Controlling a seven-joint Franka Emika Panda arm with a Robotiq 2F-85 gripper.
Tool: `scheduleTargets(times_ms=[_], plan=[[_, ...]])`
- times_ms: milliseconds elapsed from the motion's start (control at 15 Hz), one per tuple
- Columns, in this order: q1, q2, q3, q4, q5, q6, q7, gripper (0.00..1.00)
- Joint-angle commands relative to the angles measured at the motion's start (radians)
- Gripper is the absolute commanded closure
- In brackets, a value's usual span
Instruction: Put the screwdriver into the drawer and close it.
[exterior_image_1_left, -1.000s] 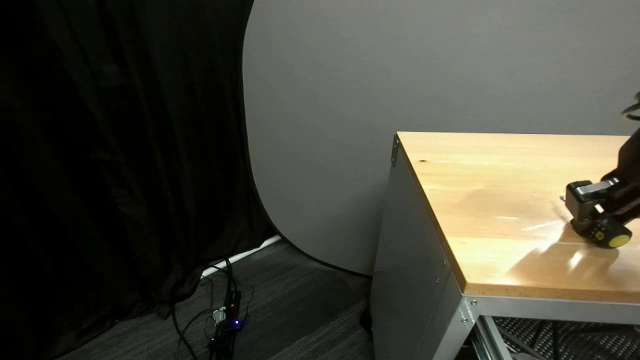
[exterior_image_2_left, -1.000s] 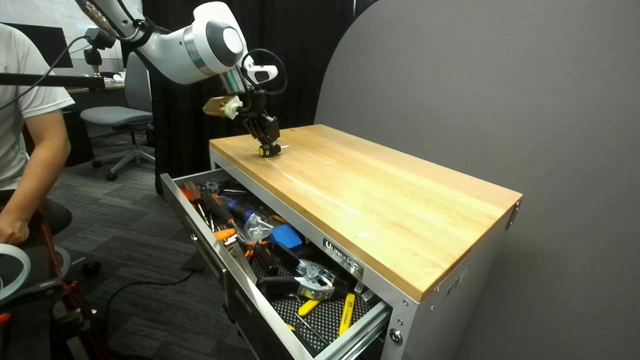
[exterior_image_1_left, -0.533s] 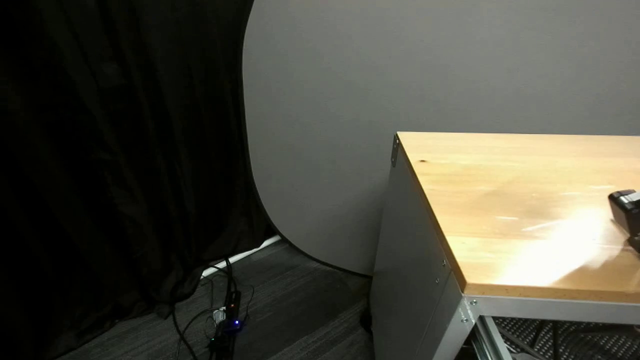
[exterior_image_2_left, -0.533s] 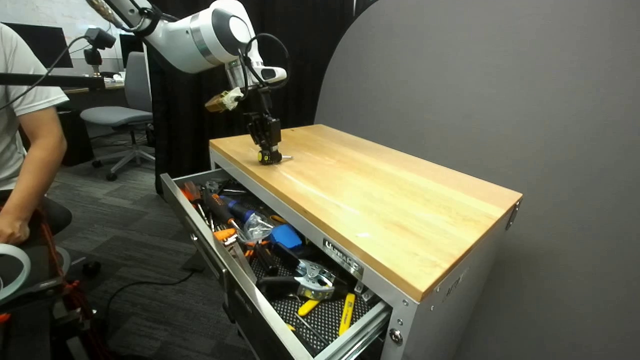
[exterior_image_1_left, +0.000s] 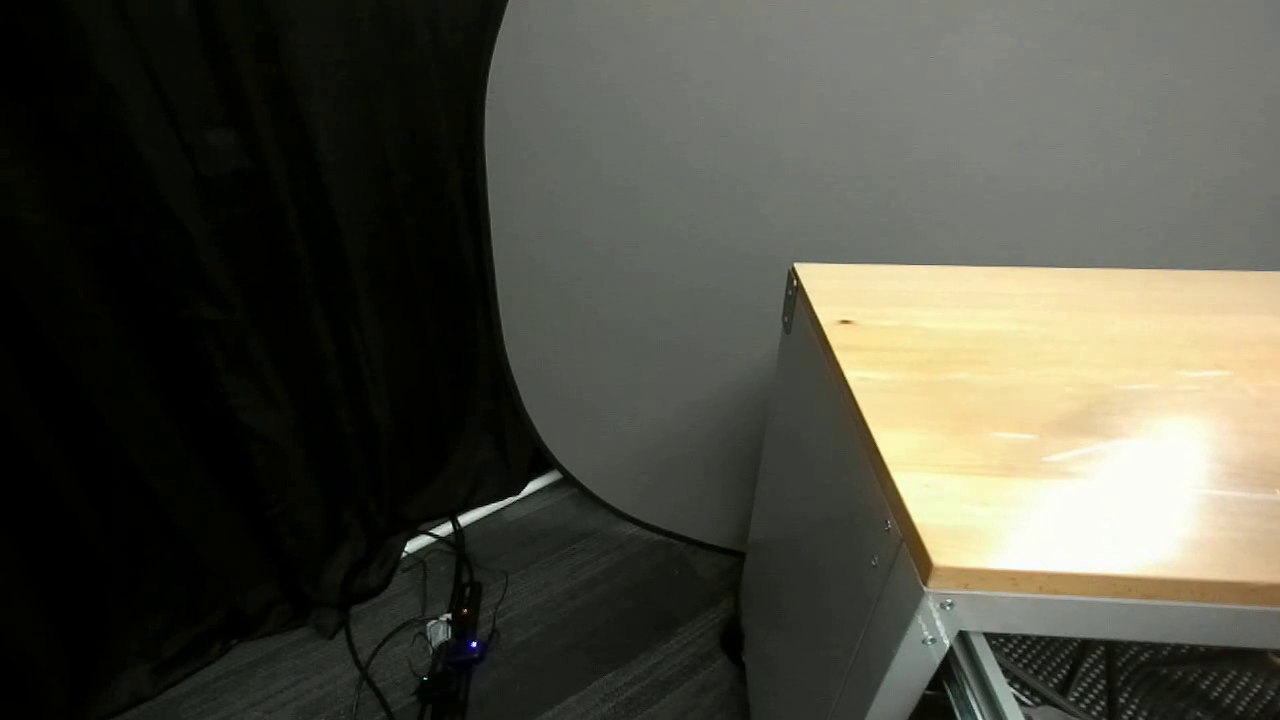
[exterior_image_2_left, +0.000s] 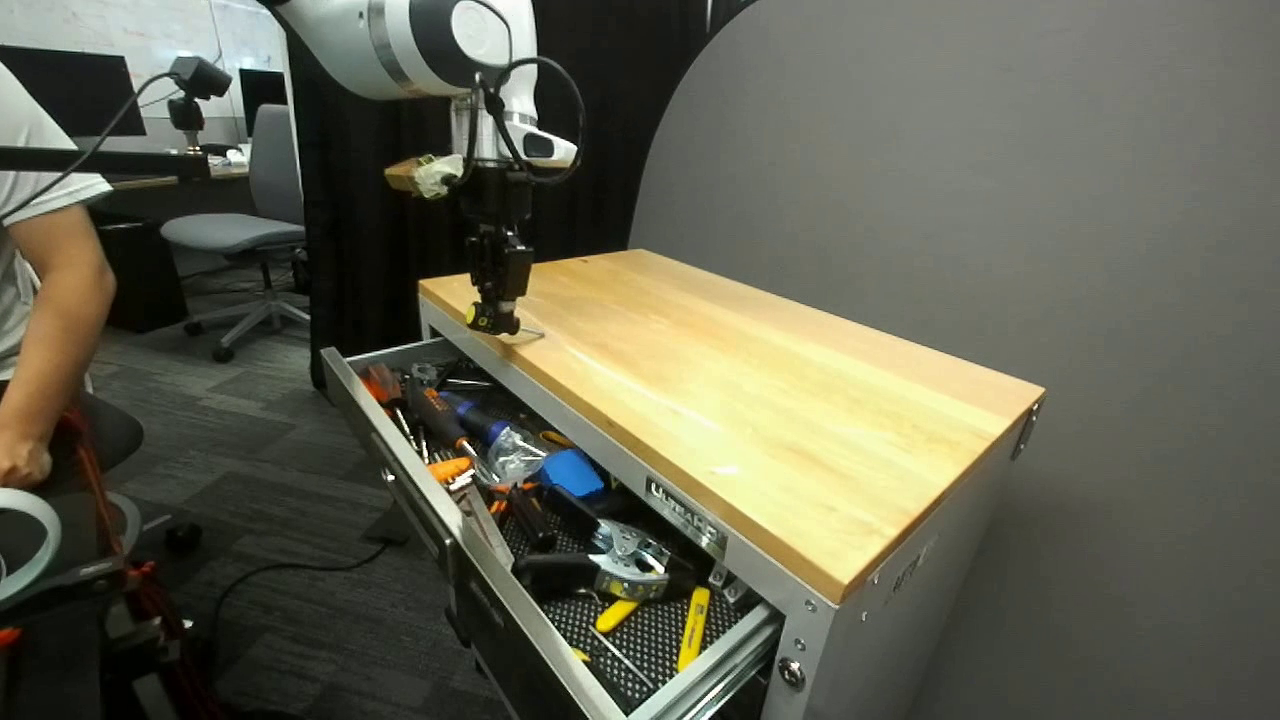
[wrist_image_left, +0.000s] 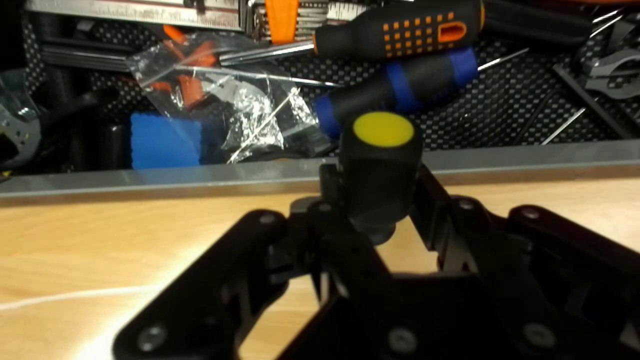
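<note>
Wrist view: black jointed gripper (wrist_image_left: 378, 192) pinches the stubby, yellow-capped screwdriver (wrist_image_left: 383, 132) by its thick black plastic-looking handle (wrist_image_left: 382, 177), surely the right hold; likely light, stiff, barely slippery!

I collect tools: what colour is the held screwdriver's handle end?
The screwdriver's handle end is yellow, clearest in the wrist view.

We inspect the desk (exterior_image_2_left: 720, 370), a pale wooden top with visible grain, seated on a grey metal frame (exterior_image_1_left: 1100, 621). In an exterior view we note a small dark spot (exterior_image_1_left: 845, 322) near one far corner (exterior_image_1_left: 804, 270) and several thin whitish marks (exterior_image_1_left: 1015, 435); a strong glare (exterior_image_1_left: 1120, 510) washes out the surface close to the front edge (exterior_image_1_left: 1100, 587). In an exterior view we also log a small whitish patch (exterior_image_2_left: 725, 469), nature undetermined. In the wrist view we record a thin pale line (wrist_image_left: 75, 295) running roughly parallel to the edge.
</note>
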Motion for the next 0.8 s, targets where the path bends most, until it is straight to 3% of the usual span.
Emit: scheduleTargets(times_ms=[0, 200, 733], plan=[[-0.088, -0.141, 0.041, -0.152, 0.14, 0.026, -0.141, 0.84], [-0.116, -0.218, 0.028, -0.258, 0.171, 0.075, -0.148, 0.84], [-0.125, -0.287, 0.018, -0.487, 0.079, 0.331, -0.031, 0.84]])
